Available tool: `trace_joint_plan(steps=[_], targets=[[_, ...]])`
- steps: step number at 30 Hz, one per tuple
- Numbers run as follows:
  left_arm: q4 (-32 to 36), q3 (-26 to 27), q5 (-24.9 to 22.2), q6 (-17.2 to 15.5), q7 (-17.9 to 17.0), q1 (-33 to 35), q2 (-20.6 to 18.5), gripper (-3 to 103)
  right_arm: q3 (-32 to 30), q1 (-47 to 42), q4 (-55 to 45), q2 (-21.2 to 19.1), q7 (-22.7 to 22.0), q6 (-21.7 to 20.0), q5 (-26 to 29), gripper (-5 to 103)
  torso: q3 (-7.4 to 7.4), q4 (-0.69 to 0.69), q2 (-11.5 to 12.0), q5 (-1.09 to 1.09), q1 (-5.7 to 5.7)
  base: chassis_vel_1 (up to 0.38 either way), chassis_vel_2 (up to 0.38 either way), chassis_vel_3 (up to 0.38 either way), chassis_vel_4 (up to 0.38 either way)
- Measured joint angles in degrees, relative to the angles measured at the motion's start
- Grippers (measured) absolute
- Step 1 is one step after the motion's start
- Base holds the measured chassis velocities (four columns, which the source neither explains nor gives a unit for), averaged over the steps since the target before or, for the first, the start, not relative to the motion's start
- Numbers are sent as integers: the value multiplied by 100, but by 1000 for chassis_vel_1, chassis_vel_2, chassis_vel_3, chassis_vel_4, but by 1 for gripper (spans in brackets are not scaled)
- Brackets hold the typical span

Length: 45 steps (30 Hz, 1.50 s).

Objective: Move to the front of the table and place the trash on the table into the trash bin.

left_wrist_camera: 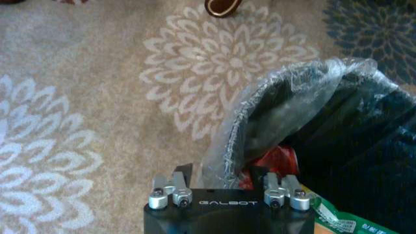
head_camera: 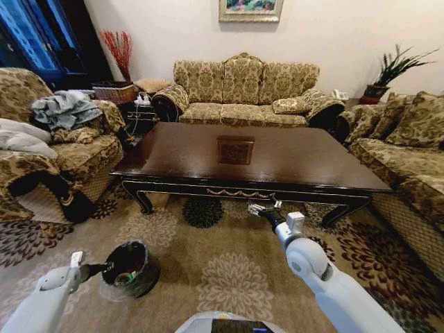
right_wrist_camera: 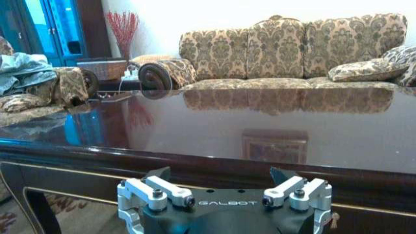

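The bench (head_camera: 180, 149) stands bare in front of the robot, its glossy top carrying nothing but the square inlay, and the trash bin (head_camera: 130, 269) sits on the carpet (head_camera: 229, 277) just off the robot's left side, within the left arm's reach, which I judge is why it sits there rather than by the sofa (head_camera: 243, 90). Inside the bag-lined bin the left wrist view shows a red wrapper (left_wrist_camera: 276, 161) and the corner of a green packet (left_wrist_camera: 341, 222), so the trash seems to be already in the bin and the task close to finished (whether all four pieces are inside cannot be told). The left tool (head_camera: 105, 266) hangs right at the bin's rim, over its opening, fingers spread apart and holding nothing, as one would expect just after a drop. The right tool (head_camera: 263, 207) hovers at the near edge of the bench, level with its top, fingers likewise apart and empty, touching nothing.
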<state>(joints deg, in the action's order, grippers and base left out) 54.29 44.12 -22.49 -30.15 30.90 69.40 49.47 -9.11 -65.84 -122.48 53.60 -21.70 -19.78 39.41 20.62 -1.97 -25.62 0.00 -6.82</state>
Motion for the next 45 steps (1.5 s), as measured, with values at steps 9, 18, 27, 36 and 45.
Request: trace_joint_plan(steps=[9,18,27,36,45], targets=[[573,607,-281,138,219,528,-144,94,42,205,-31,11,-3,-3,143,100,0,1,0,0,0,0,0,0,0],[1133,1444,-592,156,271,1199,-357,100,59,356,-92,-83,24,-24,299,100,0,-1,0,2,0,0,0,0,0],[2045,2695,-1004,106,-9,1613,-286,100,456,868,-280,-478,-81,-126,606,100,0,-1,1,0,0,0,0,0,0],[3867,3582,-1493,790,-1386,1993,-22,100,295,1123,-836,-916,-287,-254,1152,100,0,1,1,-1,0,0,0,0,0],[6060,3854,-2310,1046,-2776,2493,1025,100,-308,651,-1154,-652,-189,-313,688,100,0,-3,1,3,0,0,0,0,0]])
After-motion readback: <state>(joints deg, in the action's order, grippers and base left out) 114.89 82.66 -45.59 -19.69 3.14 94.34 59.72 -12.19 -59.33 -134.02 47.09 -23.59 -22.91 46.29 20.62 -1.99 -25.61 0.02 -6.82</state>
